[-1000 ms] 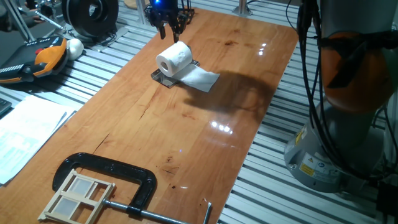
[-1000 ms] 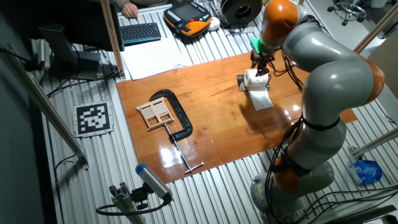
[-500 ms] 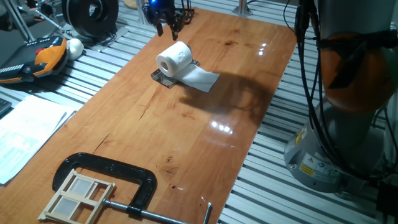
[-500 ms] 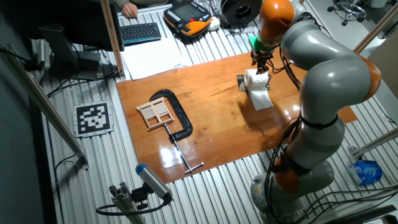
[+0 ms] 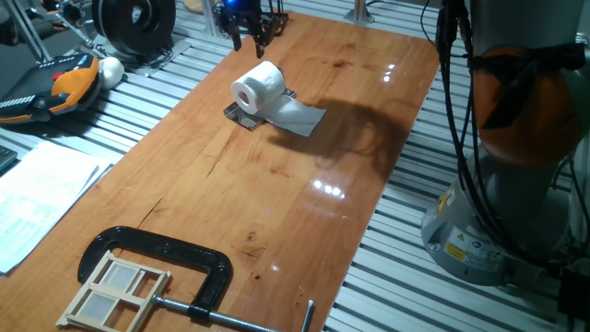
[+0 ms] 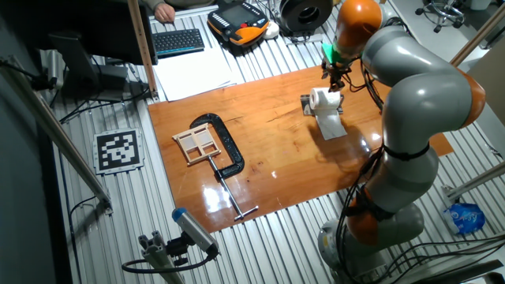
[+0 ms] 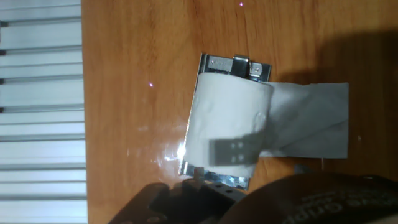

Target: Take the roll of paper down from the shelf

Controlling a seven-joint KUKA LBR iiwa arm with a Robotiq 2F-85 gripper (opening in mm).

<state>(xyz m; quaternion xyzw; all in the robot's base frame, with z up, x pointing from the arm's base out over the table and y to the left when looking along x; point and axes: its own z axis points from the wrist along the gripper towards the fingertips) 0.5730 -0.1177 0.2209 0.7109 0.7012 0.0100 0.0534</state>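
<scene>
Hand view looks straight down at the small white toilet-paper roll, sitting on the low dark metal-edged shelf — nothing grabbed yet, black pincer hovering above, apparently spread and empty.

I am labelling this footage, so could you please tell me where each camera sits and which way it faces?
One fixed view: low at the table's clamp end, facing the roll; end effector and base show.
The other fixed view: high, opposite side; whole arm shows.
Hand view: above, looking down on roll and shelf; hand edge shows.
All share the roll.
</scene>
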